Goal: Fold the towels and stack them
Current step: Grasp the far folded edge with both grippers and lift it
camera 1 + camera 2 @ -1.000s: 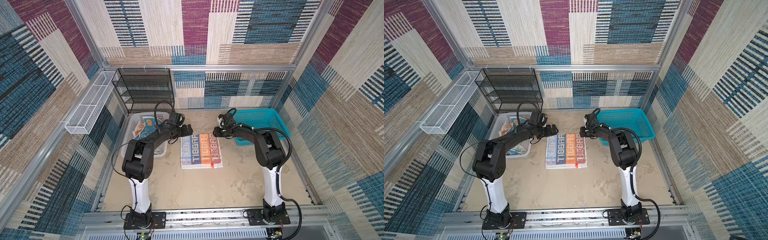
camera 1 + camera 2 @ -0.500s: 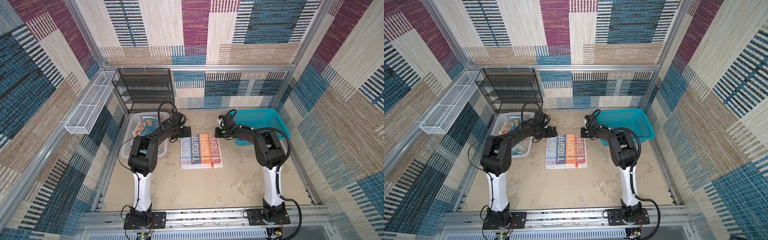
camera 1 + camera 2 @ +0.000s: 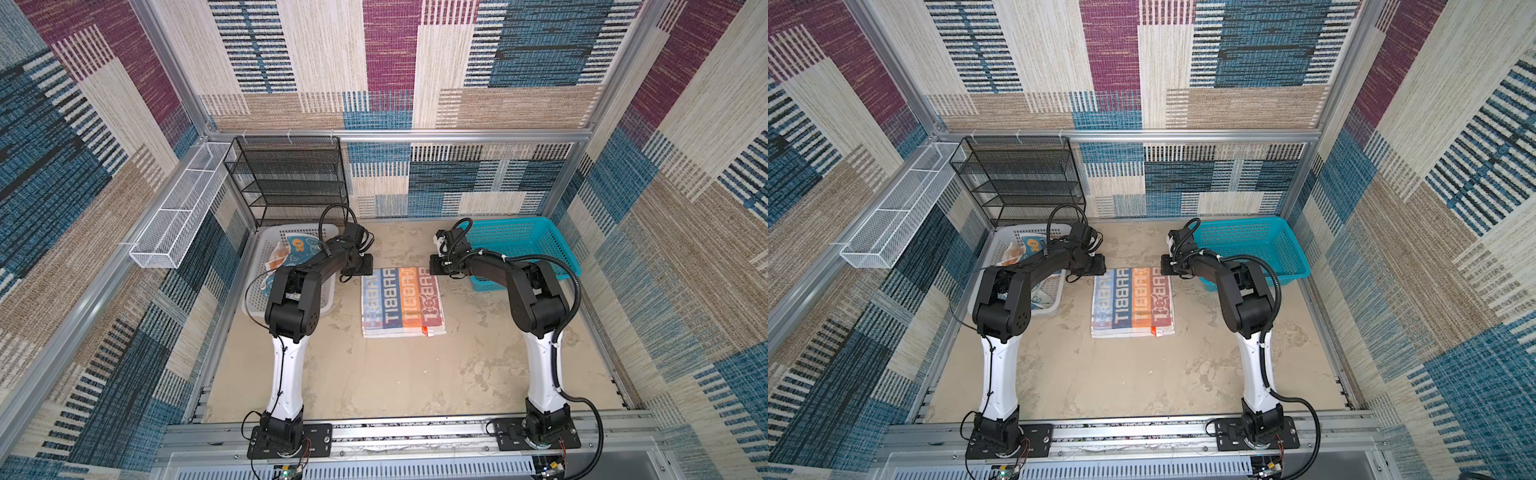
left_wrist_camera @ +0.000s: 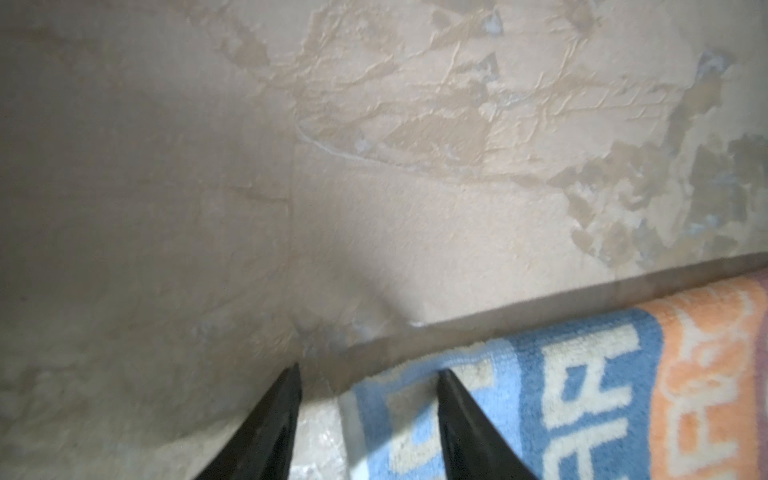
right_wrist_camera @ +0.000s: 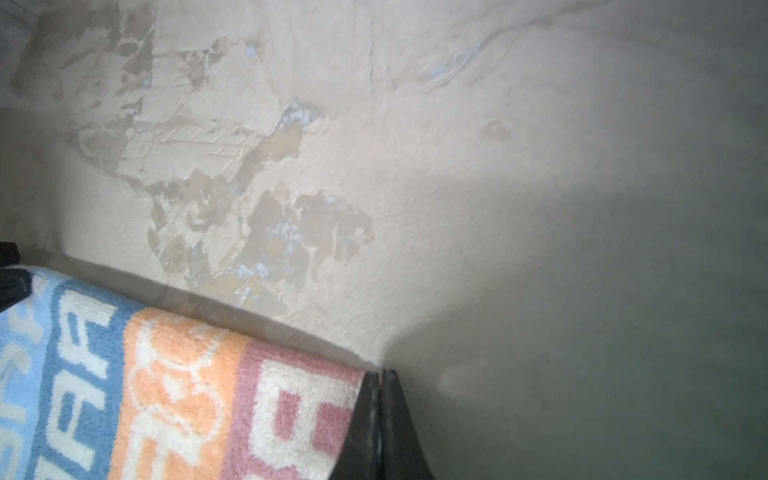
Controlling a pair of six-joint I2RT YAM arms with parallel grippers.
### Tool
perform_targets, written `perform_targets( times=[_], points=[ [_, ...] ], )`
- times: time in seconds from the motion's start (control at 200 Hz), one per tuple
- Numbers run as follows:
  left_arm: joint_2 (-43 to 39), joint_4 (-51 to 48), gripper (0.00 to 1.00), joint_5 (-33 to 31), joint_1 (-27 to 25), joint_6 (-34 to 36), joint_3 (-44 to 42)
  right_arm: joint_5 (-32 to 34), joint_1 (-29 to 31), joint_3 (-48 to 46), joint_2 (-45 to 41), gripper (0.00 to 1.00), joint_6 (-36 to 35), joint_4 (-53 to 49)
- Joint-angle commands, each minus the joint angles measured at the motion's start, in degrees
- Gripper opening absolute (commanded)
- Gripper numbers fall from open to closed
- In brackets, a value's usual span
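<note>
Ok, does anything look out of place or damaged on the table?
The striped towel lies flat and fairly square. Only the table looks odd: its coating is scuffed and flaking in brown patches near the towel's far edge.

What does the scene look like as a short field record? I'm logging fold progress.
towel on table: RABBIT towel, lying flat mid-table, letters up
left hand: jaws apart, straddling the towel's light-blue far corner
right hand: shut at the pink far corner; whether cloth is pinched is unclear
other towels: crumpled in the white basket, left of the RABBIT towel
teal basket: right of the towel, no towel visible inside
stack: none yet
</note>
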Motion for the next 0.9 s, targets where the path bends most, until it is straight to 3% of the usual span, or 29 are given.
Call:
perform_targets(
  times=[0.0, 0.896],
  points=[
    [-0.1, -0.2, 0.51, 0.7, 0.0, 3.5, -1.3, -0.1, 0.0, 0.1, 0.8, 0.02, -0.7, -2.6],
    [-1.8, 1.6, 0.12, 2.2, 0.3, 5.3, -6.9, 0.2, 0.1, 0.3, 0.9, 0.02, -1.0, -2.9]
  ],
)
